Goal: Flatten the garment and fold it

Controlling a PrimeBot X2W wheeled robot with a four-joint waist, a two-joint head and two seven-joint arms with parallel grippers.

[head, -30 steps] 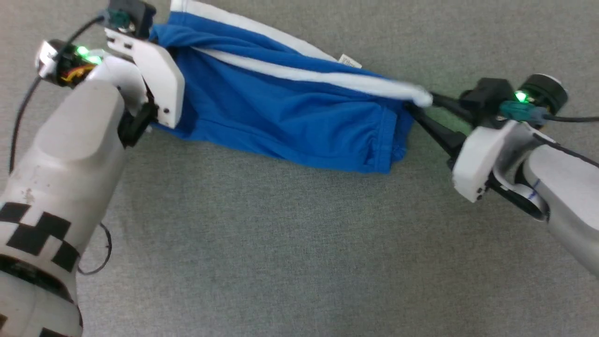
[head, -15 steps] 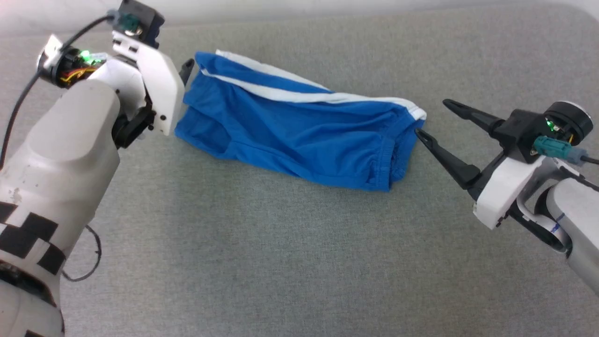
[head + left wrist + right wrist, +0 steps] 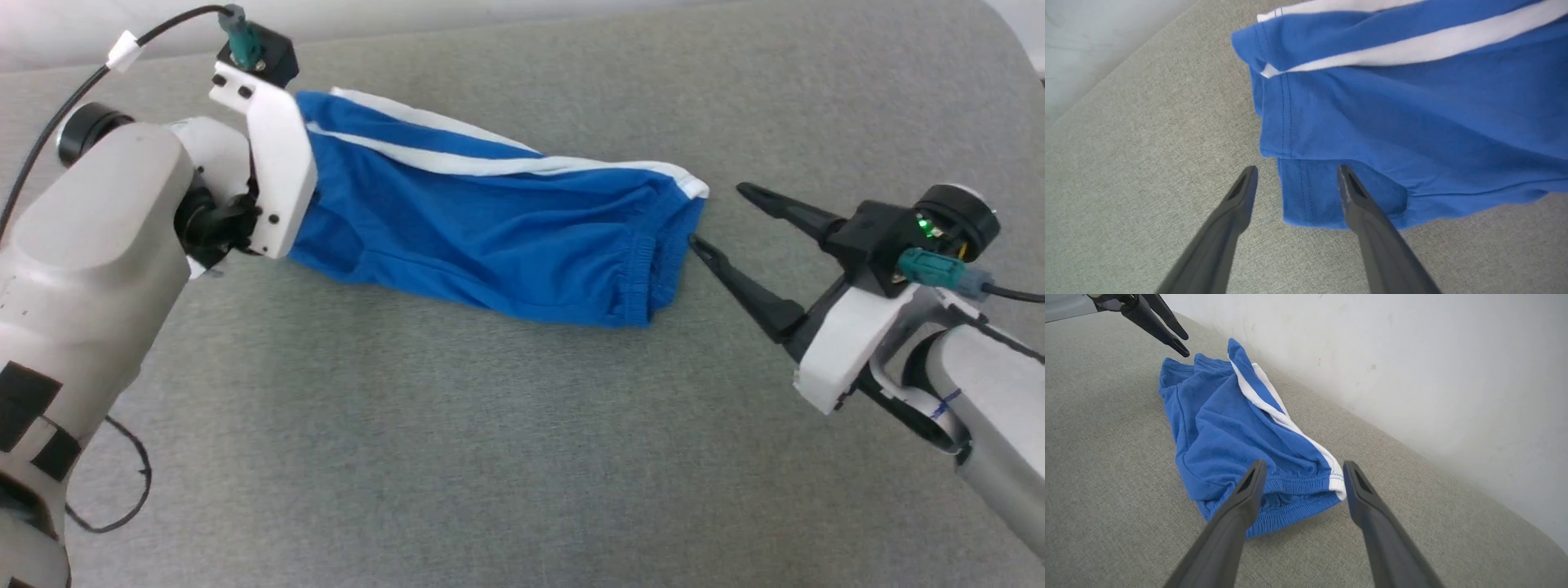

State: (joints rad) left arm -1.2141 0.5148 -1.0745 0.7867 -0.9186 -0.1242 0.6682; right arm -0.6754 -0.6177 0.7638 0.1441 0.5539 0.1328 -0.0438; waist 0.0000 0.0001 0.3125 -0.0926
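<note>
Head view showed the garment (image 3: pixel 490 237) lying loose on the grey cloth-covered surface (image 3: pixel 490 457), toward its far edge near the wall (image 3: pixel 1412 355). It stretched crosswise, with the waistband (image 3: pixel 653 282) at the right end and the leg hems (image 3: pixel 1290 196) at the left. The right gripper (image 3: pixel 716 214) hovered just beside the waistband, fingers spread wide and holding nothing. The left gripper (image 3: pixel 1295 171) had its fingers apart too, one above the lower hem; whether it touched the cloth could not be told.

The cloth looked doubled along its length, with the white stripe (image 3: pixel 490 163) on the far side, soft creases across the middle and the hems lying unevenly. Flattening seemed the step in hand. Done well, each gripper would pinch both layers at a matching corner, one at the waistband and one at the hem. They would then draw apart evenly and low over the surface, easing the creases out without dragging the garment toward the far edge.
</note>
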